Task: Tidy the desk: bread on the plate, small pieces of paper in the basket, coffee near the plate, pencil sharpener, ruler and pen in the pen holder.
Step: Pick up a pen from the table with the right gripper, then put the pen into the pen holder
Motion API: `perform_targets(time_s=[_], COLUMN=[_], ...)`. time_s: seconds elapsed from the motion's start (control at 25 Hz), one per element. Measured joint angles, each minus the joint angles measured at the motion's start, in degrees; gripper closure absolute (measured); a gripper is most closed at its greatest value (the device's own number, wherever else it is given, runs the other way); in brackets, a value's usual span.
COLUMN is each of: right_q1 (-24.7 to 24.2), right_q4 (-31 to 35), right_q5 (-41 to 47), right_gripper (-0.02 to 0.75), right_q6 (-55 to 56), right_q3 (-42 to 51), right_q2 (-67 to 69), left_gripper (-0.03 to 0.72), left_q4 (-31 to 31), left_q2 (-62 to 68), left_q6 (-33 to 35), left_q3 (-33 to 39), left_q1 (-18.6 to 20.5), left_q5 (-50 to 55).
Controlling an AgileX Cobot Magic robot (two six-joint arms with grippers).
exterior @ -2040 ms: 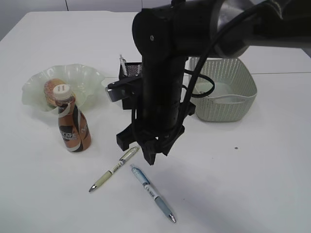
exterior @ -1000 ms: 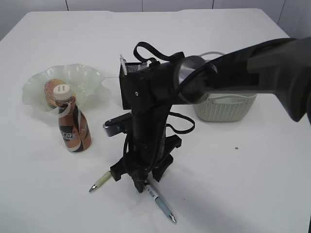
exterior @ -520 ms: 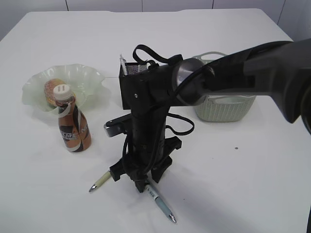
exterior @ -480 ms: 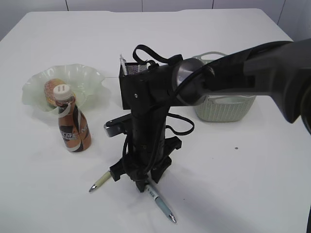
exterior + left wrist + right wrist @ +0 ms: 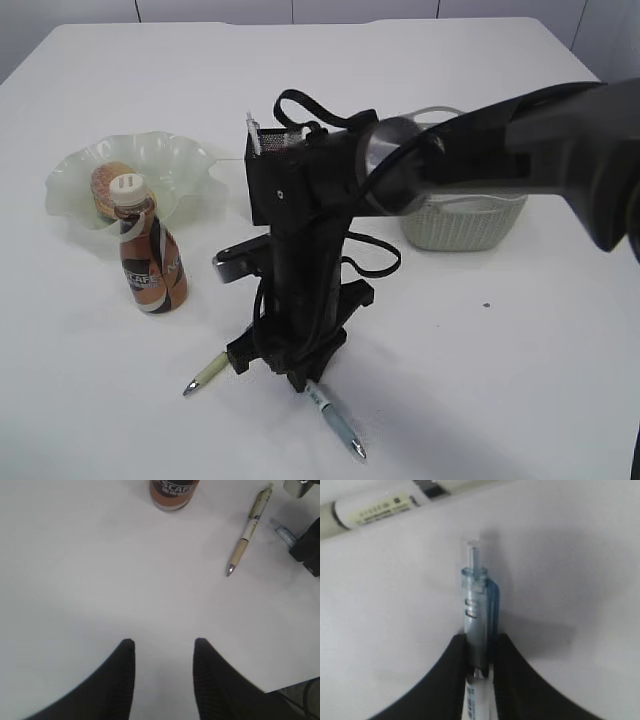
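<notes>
Right end effector (image 5: 479,655) clamped on the blue pen (image 5: 477,625) near its clip end, low on the desk (image 5: 520,380), presumably for lifting toward the pen holder (image 5: 262,140). Left end effector (image 5: 164,650) parted, empty, clear of the beige pen (image 5: 248,530) beside it.

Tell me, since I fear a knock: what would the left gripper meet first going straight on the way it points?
Bare table first; farther on, probably the coffee bottle, though depth is unclear.
</notes>
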Motion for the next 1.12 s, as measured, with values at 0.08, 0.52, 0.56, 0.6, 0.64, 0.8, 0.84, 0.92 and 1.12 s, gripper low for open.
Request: perform_targets(time_s=[0.08,0.52,0.56,0.6,0.64,0.8,0.84,0.92,1.12], right_q1=[0.0,-6.9,-8.9,-10.9,-12.9,-19.1,-20.4,-22.3,-24.0], right_q4=[0.0,8.4,11.0,14.3,17.3,25.6,27.7,33.5,49.0], right_q5=[0.2,-3.8,-3.8,-3.8,-3.9,-5.8,-6.4,-8.6,-17.8], right_gripper=[0.62,0.621,0.621,0.622,0.622,0.623,0.623,0.623,0.623], right_q6=[-1.5,-13.5,-16.1,-19.0,-21.9,-32.4,-35.8,-43.2,-60.7], right_q3=[0.1,0.1,0.1,0.1,0.1,0.1,0.1,0.2,0.4], right_q2=[-1.5,-18.7,-19.6,-20.5,-21.3,-22.3,-22.3,-22.3,-22.3], left_gripper=[0.398,0.398,0.398,0.398,0.398,0.398,0.398,0.398,0.398], left_q4=[0.0,-1.1,-1.2,-1.2,-1.2,-1.4,-1.5,-1.5,-1.6], left_q2=[0.0,0.0,0.0,0.0,0.0,0.0,0.0,0.0,0.0], left_q6=[0.0,0.0,0.0,0.0,0.0,0.0,0.0,0.0,0.0], left_q3=[0.0,0.0,0.0,0.0,0.0,0.0,0.0,0.0,0.0], left_q1=[0.0,0.0,0.0,0.0,0.0,0.0,0.0,0.0,0.0], left_q5=[-0.6,0.0,0.1,0.2,0.2,0.3,0.3,0.3,0.5])
